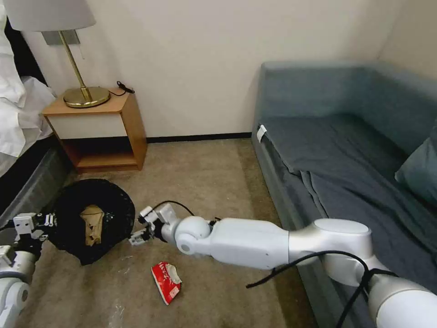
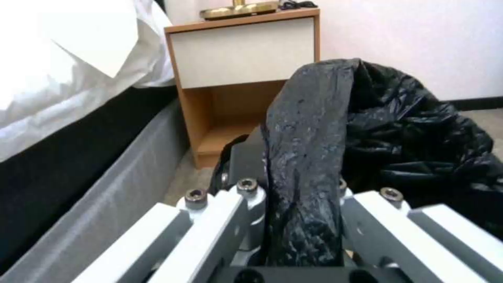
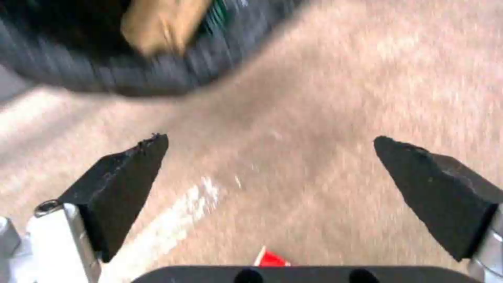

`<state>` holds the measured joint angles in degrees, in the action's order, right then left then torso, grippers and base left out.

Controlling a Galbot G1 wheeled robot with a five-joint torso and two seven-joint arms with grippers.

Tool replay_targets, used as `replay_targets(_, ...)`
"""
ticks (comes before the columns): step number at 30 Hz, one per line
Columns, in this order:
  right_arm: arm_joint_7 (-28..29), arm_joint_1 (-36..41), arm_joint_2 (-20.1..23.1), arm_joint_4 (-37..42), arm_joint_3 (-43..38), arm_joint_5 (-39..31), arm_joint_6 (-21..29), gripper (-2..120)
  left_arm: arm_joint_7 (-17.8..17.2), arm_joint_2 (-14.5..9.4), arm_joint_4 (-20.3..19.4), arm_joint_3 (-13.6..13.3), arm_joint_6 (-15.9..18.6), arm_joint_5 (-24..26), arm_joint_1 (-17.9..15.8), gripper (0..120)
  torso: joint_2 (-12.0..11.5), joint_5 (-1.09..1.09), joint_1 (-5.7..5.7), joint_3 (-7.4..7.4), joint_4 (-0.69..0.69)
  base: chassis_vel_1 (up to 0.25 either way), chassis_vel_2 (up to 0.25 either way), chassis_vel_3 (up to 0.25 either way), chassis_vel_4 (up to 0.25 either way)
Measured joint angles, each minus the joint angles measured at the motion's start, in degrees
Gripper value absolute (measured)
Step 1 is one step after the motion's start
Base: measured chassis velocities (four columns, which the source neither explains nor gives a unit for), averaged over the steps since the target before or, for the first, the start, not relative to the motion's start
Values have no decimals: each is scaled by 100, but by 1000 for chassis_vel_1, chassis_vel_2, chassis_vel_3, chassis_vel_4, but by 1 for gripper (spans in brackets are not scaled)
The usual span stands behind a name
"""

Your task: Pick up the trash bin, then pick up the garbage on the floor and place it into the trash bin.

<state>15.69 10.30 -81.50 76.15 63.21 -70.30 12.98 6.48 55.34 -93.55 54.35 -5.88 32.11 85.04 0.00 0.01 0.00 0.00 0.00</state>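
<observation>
Left pincer [image 2: 304,220]: clamped on the bag-covered rim of the small round black-bagged trash bin [image 1: 93,218].
Right pincer [image 1: 142,226]: spread wide, empty, just beside the bin.
Tan paper bag [image 1: 92,225]: inside the bin.
Red wrapper with white lettering [image 1: 166,281]: on the carpet, near the right pincer.

Bin liner [image 2: 314,157]: thin glossy crinkled black plastic. Carpet [image 1: 200,182]: rough matt pile. Wrapper [image 1: 166,281]: shiny red film. Nightstand [image 1: 98,132]: smooth wood. Lamp base [image 1: 86,96]: polished brass-like metal.
</observation>
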Motion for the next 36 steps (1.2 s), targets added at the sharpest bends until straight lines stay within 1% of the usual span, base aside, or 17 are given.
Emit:
replay_targets(3,97,495,75,-93,-73,307,-10,100,1,-1,8,48,-19,12,11,6,0,0,0,0,0,0,0,0,0)
replay_targets(4,97,495,75,-93,-73,307,-10,100,1,-1,8,48,-19,12,11,6,0,0,0,0,0,0,0,0,0)
replay_targets(5,114,679,88,-138,-99,418,-13,100,5,1,10,55,-19,12,6,6,0,0,0,0,-1,0,0,0,0)
replay_targets(7,114,768,94,-156,-116,461,-13,100,6,1,10,61,-19,12,5,6,0,-1,0,0,-1,0,0,0,0)
replay_targets(8,114,971,101,-203,-169,530,-21,100,6,5,2,78,-19,12,6,6,0,0,0,0,-1,0,0,0,0)
replay_targets(9,114,971,101,-203,-169,530,-21,100,6,5,2,78,-19,12,6,6,0,0,0,0,-1,0,0,0,0)
replay_targets(11,91,1282,118,-309,-231,702,-57,100,5,21,-43,126,-19,12,38,6,0,0,0,0,-1,0,0,0,0)
replay_targets(15,18,1549,130,-433,-282,887,-91,100,5,43,-112,187,-19,8,123,6,0,0,0,0,0,0,0,0,0)
replay_targets(25,-277,1773,140,-816,-377,1142,-160,100,7,95,-211,272,-26,-1,216,6,0,0,0,0,0,0,0,0,0)
replay_targets(36,-492,1990,140,-1046,-389,1333,-210,100,-2,91,-380,392,43,-8,241,6,0,0,0,0,-1,0,0,0,0)
